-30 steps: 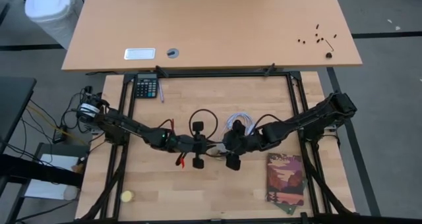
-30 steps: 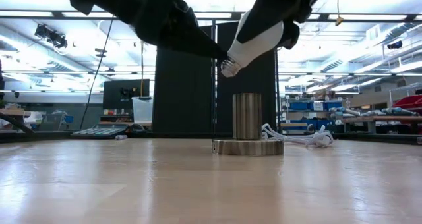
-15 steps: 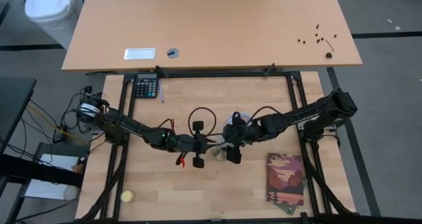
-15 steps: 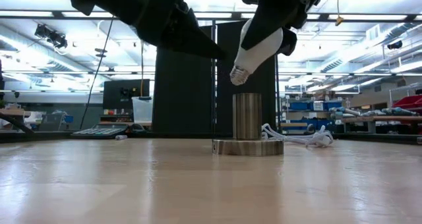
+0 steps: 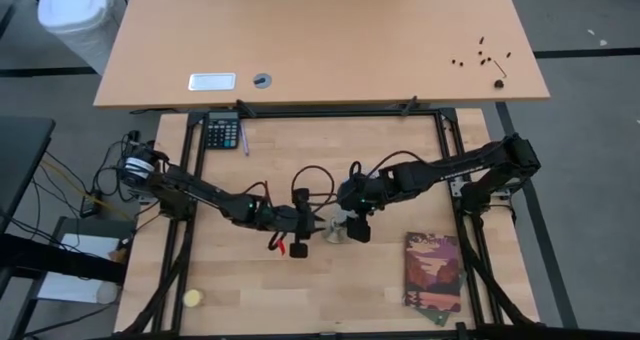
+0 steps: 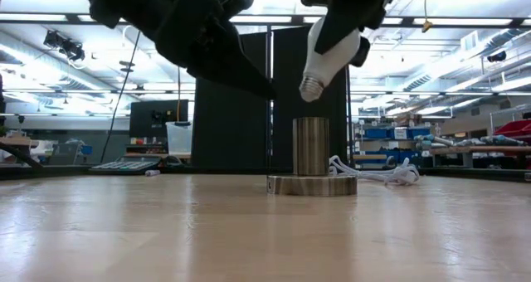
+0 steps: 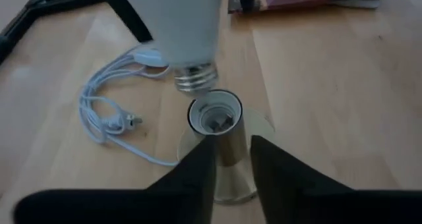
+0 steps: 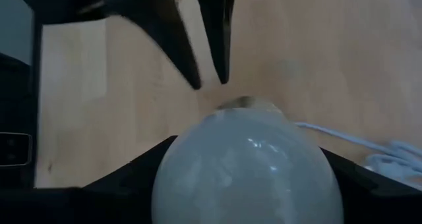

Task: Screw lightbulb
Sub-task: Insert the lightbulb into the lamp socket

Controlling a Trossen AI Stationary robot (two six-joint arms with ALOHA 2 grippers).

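Observation:
The white lightbulb (image 6: 333,51) hangs in my right gripper (image 6: 344,12), its silver screw base (image 6: 311,87) down and just above the open top of the metal socket cylinder (image 6: 311,145). The cylinder stands on its round disc (image 6: 311,185) on the table. In the left wrist view the screw base (image 7: 195,79) hovers above the socket mouth (image 7: 215,115). My left gripper (image 7: 232,159) is beside the socket, empty, its fingers a narrow gap apart and pointing at the socket's top. My right gripper pinches the bulb's round glass end (image 8: 241,171) between its two fingers, one on each side. The fingers come from above, pointing down. The bulb hangs below them, slightly tilted, screw base down, clear of the socket.
A white cord (image 7: 109,112) lies on the table beside the socket. A picture booklet (image 5: 432,272) lies to the right, a calculator (image 5: 222,132) at the far left, a yellow ball (image 5: 192,298) at the near left. Metal frame rails run along the table's edges.
My right gripper has carried the bulb away from my left fingertips, toward the table's far edge. The bulb has tipped from steeply slanted to nearly upright, and its screw base now stands over the socket's mouth. My left gripper has sunk a little.

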